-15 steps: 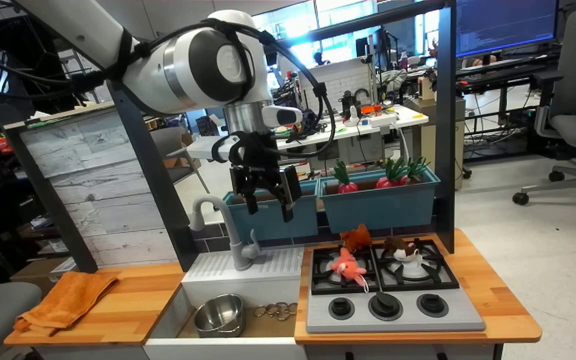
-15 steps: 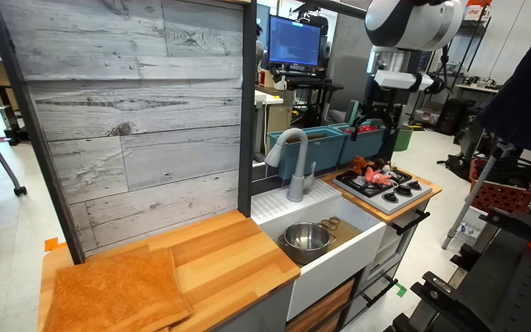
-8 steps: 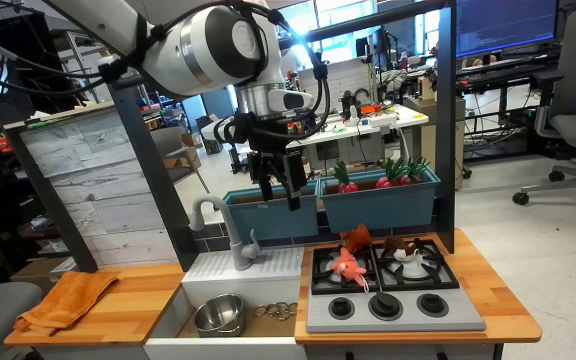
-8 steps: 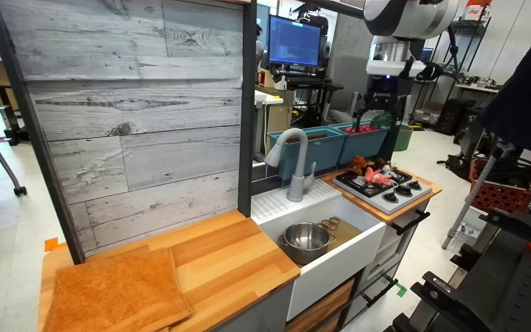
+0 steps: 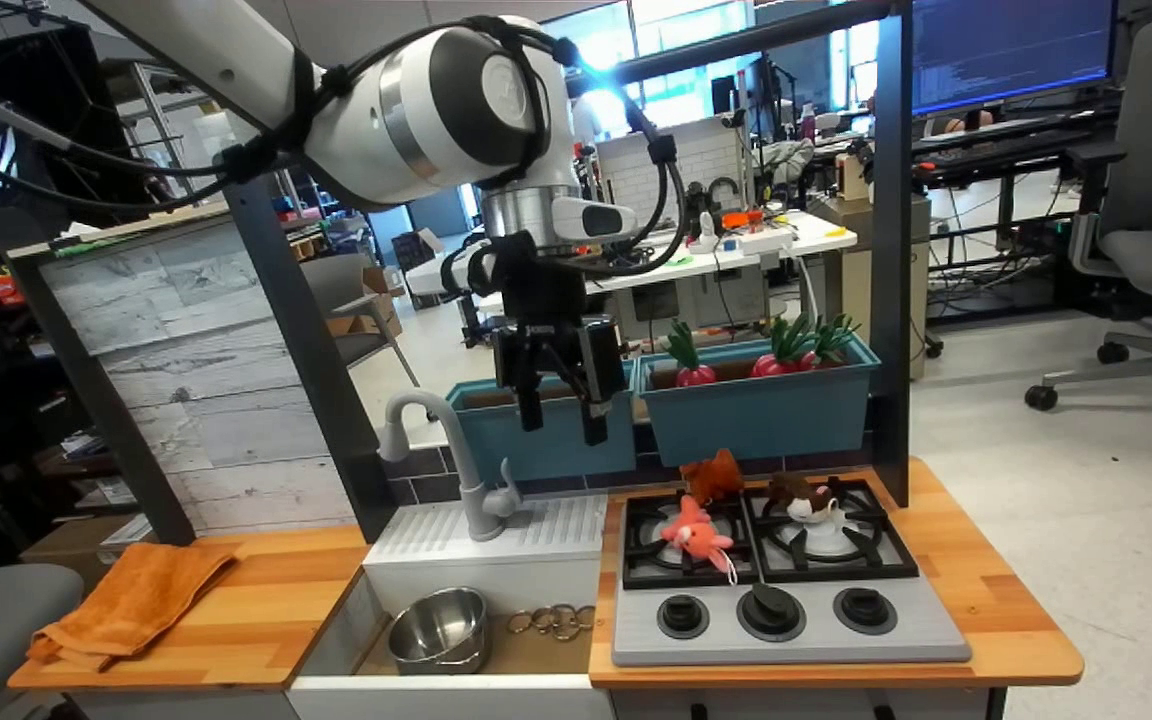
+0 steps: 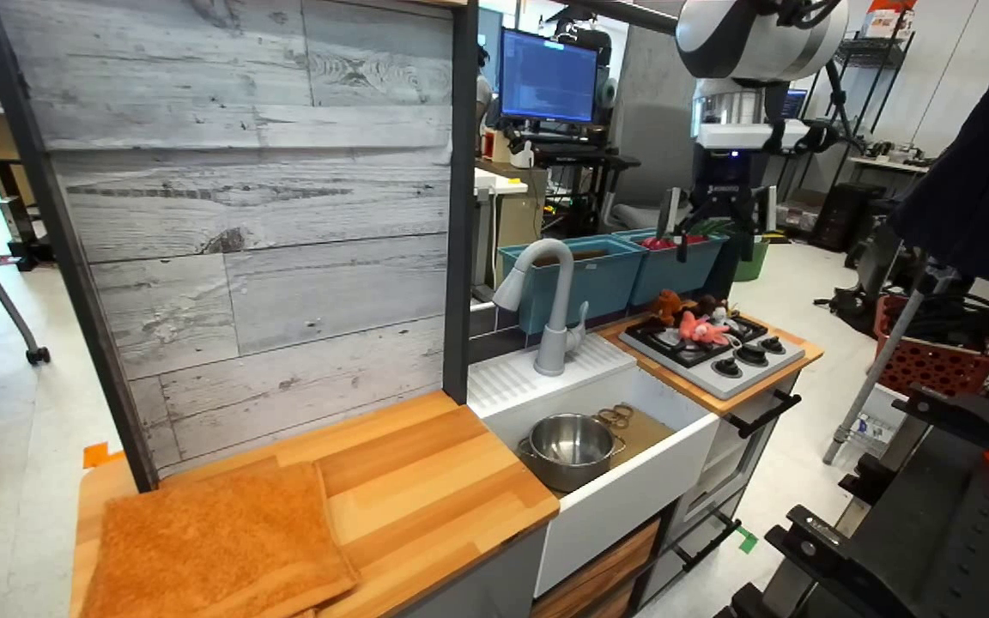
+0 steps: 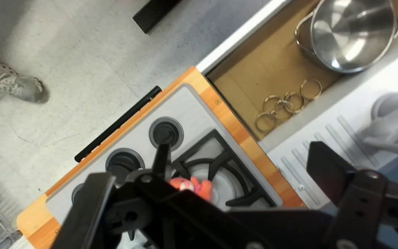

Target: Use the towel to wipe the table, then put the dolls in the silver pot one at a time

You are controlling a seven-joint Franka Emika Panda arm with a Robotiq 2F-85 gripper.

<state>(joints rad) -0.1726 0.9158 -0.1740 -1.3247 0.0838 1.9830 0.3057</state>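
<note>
The orange towel lies folded on the wooden table, left of the sink in an exterior view. A coral doll and a brown-and-white doll lie on the stove burners; a rust-red doll sits behind them at the stove's back edge. Inside the sink stands the silver pot, upright with nothing in it. High above the back of the sink and stove, my gripper points down with its jaws wide apart, holding nothing. In the wrist view its fingers partly cover the coral doll.
A grey faucet rises behind the sink. Blue planters, one with toy radishes, hang at the back below the gripper's level. Several metal rings lie beside the pot. A dark post stands at the stove's rear corner.
In an exterior view my gripper has shifted right, rising a little and then sinking again, and the wrist has turned slightly. Towel, dolls and pot have stayed where they were.
</note>
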